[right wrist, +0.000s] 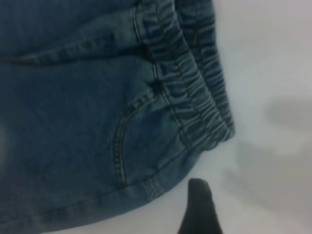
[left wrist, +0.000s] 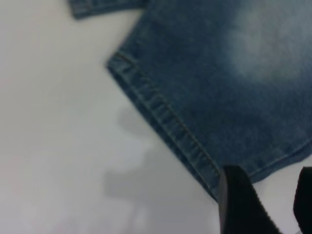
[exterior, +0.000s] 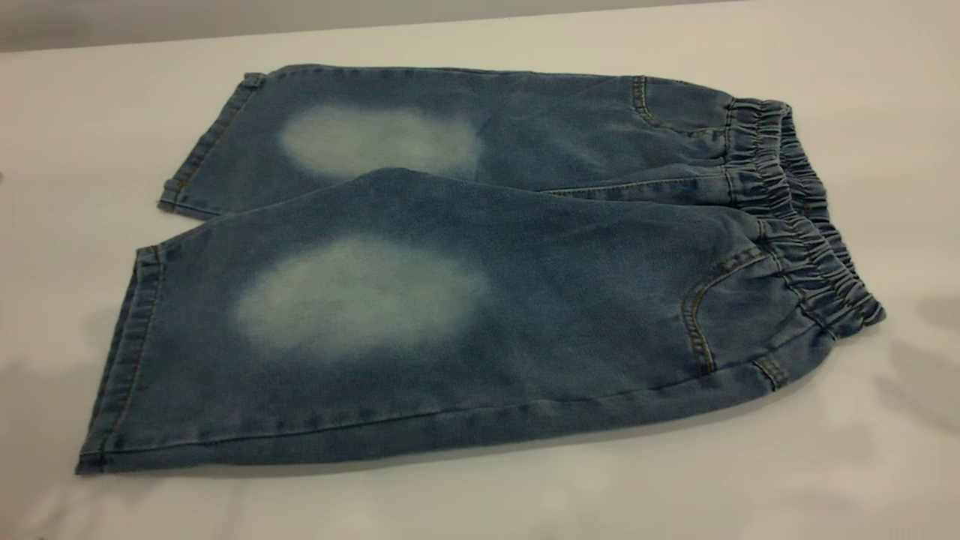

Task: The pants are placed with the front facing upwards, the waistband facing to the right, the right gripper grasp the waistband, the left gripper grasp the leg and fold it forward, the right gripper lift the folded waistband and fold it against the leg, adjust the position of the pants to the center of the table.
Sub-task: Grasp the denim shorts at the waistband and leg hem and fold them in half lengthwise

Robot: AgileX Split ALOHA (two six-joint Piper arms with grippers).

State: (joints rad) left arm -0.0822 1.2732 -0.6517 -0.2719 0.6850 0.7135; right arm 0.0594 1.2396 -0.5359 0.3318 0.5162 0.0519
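The blue denim pants (exterior: 480, 300) lie flat on the white table (exterior: 525, 495), front up, with two pale oval patches showing. The ruched waistband (exterior: 795, 217) is at the right and both leg hems point left. Neither gripper shows in the exterior view. In the left wrist view my left gripper (left wrist: 270, 195) hovers open over the near leg's hem corner (left wrist: 204, 165), holding nothing. In the right wrist view the waistband's near end (right wrist: 204, 117) and a front pocket seam (right wrist: 119, 146) show. My right gripper (right wrist: 258, 214) is beside them over bare table, open, with only one fingertip (right wrist: 199, 200) in frame.
The far leg's hem (left wrist: 97, 7) lies just beyond the near one in the left wrist view. Faint shadows (exterior: 915, 382) fall on the tabletop right of the waistband. The table's back edge (exterior: 300, 34) runs behind the pants.
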